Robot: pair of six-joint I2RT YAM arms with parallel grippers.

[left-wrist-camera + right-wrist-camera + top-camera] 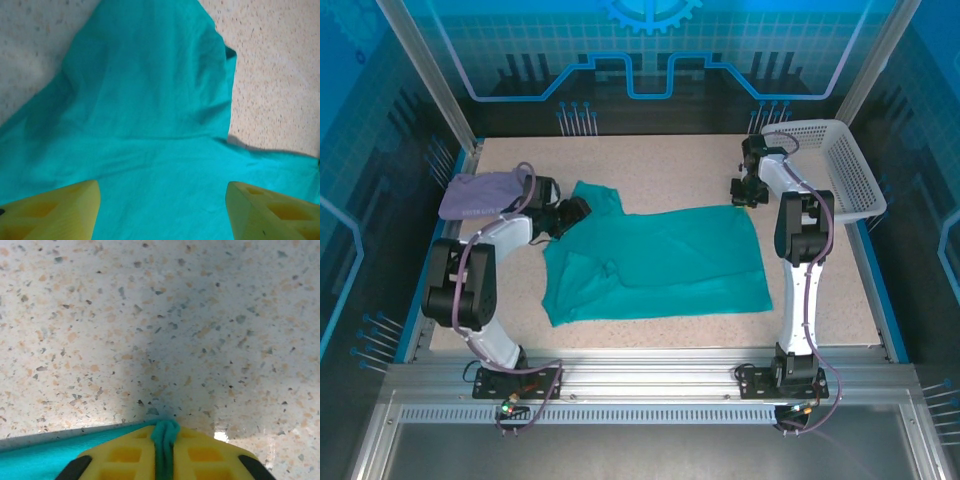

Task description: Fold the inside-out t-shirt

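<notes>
The teal-green t-shirt [660, 262] lies spread flat across the middle of the table, with a sleeve reaching toward the back left. My left gripper [575, 212] hovers open over that sleeve end. In the left wrist view its yellow fingers [55, 212] stand wide apart above the teal cloth [150, 100], with nothing between them. My right gripper [748, 192] is at the shirt's back right corner. In the right wrist view it [165, 429] is shut, with a bunched fold of the t-shirt [40, 460] pinched between its yellow fingers.
A lavender-purple folded garment [480, 193] lies at the back left, just behind my left arm. A white mesh basket [840, 165] stands at the back right edge. Bare speckled tabletop [660, 165] stretches behind the shirt, and more [820, 300] to its right.
</notes>
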